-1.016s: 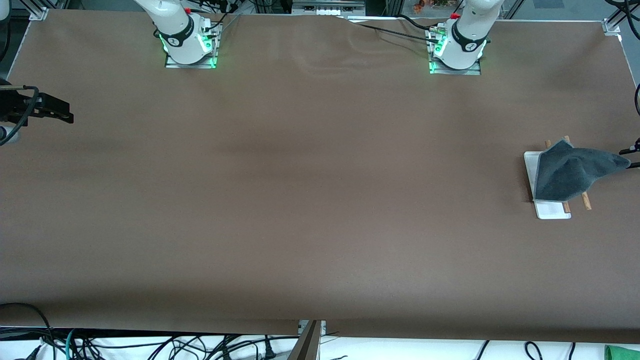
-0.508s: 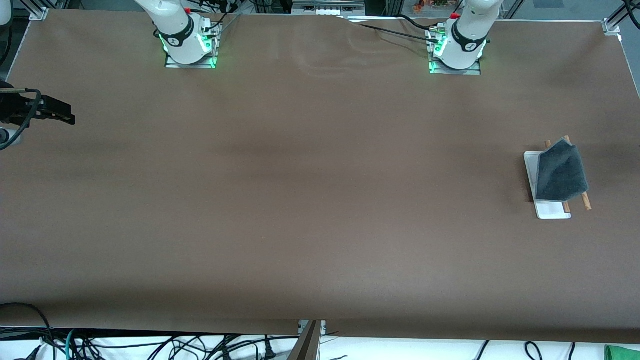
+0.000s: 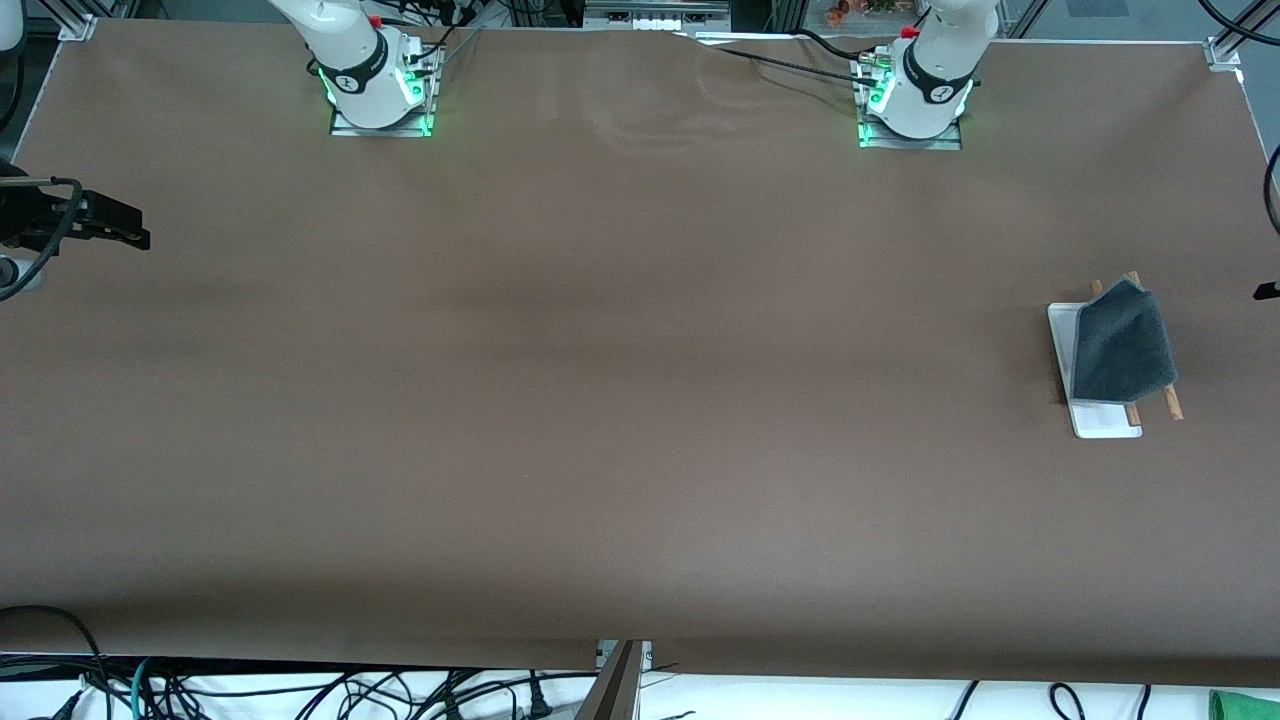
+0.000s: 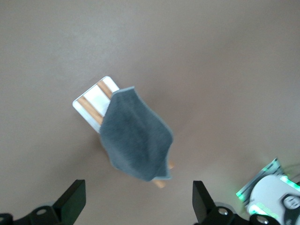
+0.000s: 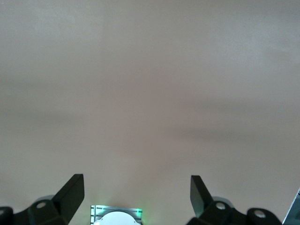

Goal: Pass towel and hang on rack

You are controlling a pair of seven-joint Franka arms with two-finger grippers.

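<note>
The dark gray towel (image 3: 1120, 345) hangs draped over the rack (image 3: 1104, 420), covering most of its two wooden rods, near the left arm's end of the table. In the left wrist view the towel (image 4: 136, 140) lies over the rack (image 4: 93, 101), whose white base and rod ends stick out. My left gripper (image 4: 137, 204) is open and empty, up in the air and apart from the towel; only a black tip of it (image 3: 1266, 291) shows at the front view's edge. My right gripper (image 3: 128, 230) is open and empty over the right arm's end of the table, also seen in its wrist view (image 5: 136, 194).
The brown table (image 3: 620, 400) is bare apart from the rack. The right arm's base (image 3: 380, 85) and the left arm's base (image 3: 915, 95) stand at the edge farthest from the front camera. Cables lie off the table's near edge.
My left gripper let go of the towel's stretched corner, which fell back onto the rack, and drew away toward the table's end. The right arm hardly moved.
</note>
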